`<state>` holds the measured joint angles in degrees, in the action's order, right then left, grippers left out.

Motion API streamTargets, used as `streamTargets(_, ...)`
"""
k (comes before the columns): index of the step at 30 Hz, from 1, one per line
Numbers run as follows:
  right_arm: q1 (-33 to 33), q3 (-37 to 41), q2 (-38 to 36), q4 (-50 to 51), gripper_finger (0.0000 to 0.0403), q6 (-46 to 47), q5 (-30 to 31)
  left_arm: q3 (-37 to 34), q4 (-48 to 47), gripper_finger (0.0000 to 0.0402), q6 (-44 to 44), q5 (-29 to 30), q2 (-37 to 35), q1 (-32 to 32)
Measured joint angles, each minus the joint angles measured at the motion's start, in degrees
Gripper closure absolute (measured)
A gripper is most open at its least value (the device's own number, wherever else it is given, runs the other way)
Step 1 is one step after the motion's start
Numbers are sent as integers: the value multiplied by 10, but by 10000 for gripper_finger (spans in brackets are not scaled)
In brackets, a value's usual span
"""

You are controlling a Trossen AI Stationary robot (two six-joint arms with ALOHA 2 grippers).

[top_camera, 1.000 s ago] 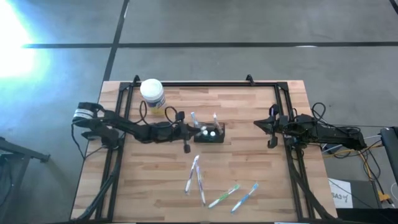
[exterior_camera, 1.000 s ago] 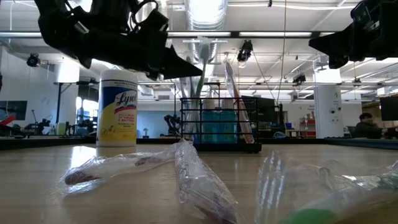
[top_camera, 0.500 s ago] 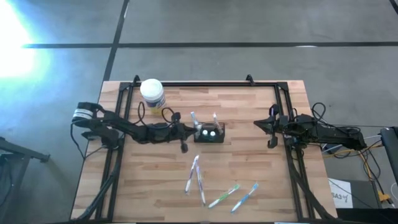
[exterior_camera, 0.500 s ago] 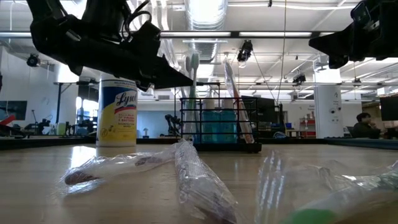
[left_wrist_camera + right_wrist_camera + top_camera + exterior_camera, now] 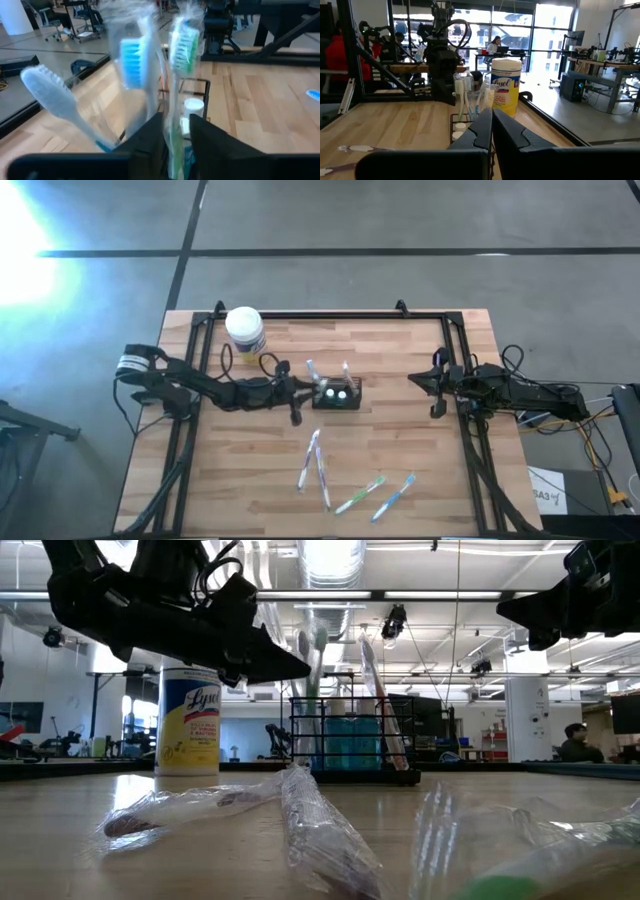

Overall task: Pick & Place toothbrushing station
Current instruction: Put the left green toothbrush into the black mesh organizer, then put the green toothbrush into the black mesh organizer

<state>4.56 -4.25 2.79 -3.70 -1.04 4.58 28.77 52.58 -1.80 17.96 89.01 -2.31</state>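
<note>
1. The black mesh holder (image 5: 336, 395) sits near the middle of the tabletop (image 5: 400, 470), with a few wrapped toothbrushes standing up in it.
2. The left tool (image 5: 303, 393) is right at the holder's left side. In the left wrist view its two fingers (image 5: 150, 137) are a little apart, with a green-bristled wrapped toothbrush (image 5: 181, 50) standing in the narrow gap. Can't tell if they're pinching it or have just let go, so I won't call it.
3. The right tool (image 5: 434, 387) is parked over the right edge of the tabletop, fingers pressed together, holding nothing.
4. Four more wrapped toothbrushes (image 5: 318, 465) lie flat toward the front of the tabletop, well apart from the holder. A wipes jar (image 5: 245, 332) stands in the back left corner.
5. What could go wrong, IMO: the holder looks light, so if the left tool pulls away sideways its fingers could snag the crinkly wrapper and drag the brush back out, or tip the whole holder. A brush leaning that far could also flop over the rim.
</note>
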Motion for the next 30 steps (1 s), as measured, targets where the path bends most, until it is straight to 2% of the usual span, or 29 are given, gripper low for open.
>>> streamTargets(8,0,0,0,0,394,0,0,0,10,186,0,0,-3,0)
streamTargets(13,0,0,0,0,394,0,0,0,9,145,1,-9,-10,-1)
streamTargets(23,0,0,0,2,394,-2,0,1,-6,141,-17,-92,-95,-8)
streamTargets(30,0,2,0,2,394,-3,0,31,-139,157,-41,-96,-168,-46)
